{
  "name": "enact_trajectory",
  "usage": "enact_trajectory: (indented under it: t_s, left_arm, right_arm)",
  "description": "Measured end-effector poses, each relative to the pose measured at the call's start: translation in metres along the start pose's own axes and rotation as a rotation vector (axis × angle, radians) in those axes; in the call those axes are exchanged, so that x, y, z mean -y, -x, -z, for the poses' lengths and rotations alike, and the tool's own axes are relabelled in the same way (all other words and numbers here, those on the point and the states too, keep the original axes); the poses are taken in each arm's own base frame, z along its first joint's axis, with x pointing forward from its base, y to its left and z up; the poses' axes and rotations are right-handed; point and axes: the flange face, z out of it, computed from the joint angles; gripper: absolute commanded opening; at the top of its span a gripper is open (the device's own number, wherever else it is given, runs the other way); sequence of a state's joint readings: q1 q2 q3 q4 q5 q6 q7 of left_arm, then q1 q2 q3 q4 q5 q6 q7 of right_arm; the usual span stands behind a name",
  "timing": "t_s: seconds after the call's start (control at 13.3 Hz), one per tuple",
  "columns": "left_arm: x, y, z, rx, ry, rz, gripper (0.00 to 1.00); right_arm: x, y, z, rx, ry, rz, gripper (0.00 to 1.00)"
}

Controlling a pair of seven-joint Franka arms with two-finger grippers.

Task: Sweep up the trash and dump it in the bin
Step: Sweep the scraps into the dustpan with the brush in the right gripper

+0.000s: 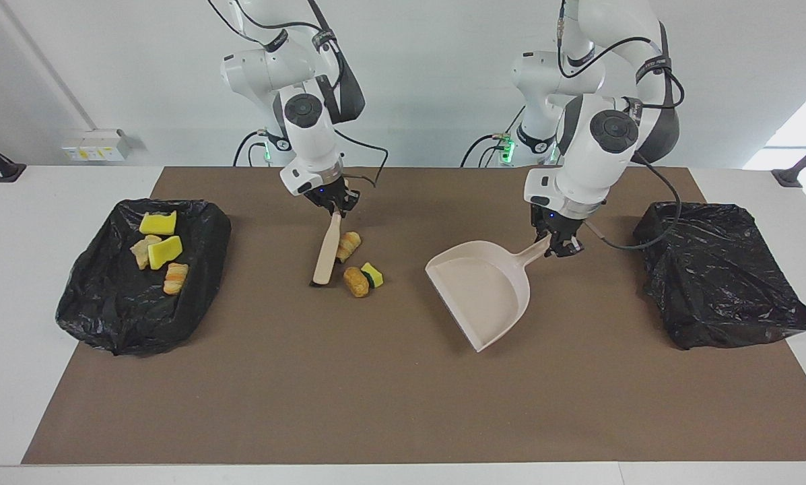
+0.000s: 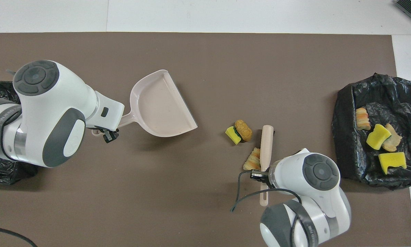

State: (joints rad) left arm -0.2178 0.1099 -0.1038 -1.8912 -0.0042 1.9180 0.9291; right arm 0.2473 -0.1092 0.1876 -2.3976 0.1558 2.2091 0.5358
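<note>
On the tabletop (image 1: 12,283), a brown mat (image 1: 389,404) has wide bare room along the edge farthest from the robots. Toward the right arm's end, a black-lined bin (image 1: 99,316) holds trash pieces (image 1: 163,250). The right hand (image 1: 336,206) is clamped on the brush (image 1: 326,252) handle; the brush touches a bread-like lump (image 1: 349,245), with a brown lump (image 1: 356,281) and sponge chunk (image 1: 373,274) beside it. The left hand (image 1: 559,241) is clamped on the dustpan (image 1: 483,293) handle, its pan well apart from the loose trash. A second black bin (image 1: 719,276) sits at the left arm's end.
</note>
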Motion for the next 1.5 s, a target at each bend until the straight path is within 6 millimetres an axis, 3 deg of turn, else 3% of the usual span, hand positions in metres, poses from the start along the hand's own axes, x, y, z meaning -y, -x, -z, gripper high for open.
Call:
enact_trajectory:
  t_s: [0.23,0.45,0.75,1.2,1.5]
  left_arm:
    - [-0.016,-0.014,-0.016,0.012,0.013,-0.108,0.00]
    - [-0.035,-0.032,-0.034,0.014,0.007,-0.154,0.00]
    - [-0.050,-0.043,-0.054,0.012,-0.001,-0.182,0.00]
    - [-0.052,-0.042,-0.059,0.012,-0.001,-0.173,0.00]
    - [-0.051,-0.041,-0.059,0.016,-0.004,-0.171,0.00]
  right_arm:
    - [0.018,-0.007,0.002,-0.002,-0.009,0.076,0.00]
    - [0.023,-0.010,0.003,-0.003,-0.012,0.160,0.00]
    - [0.041,0.004,0.000,0.000,-0.007,0.218,0.00]
    - [0.061,0.020,-0.006,0.020,-0.030,0.261,0.00]
    - [0.094,0.019,-0.009,0.032,-0.170,0.314,0.00]
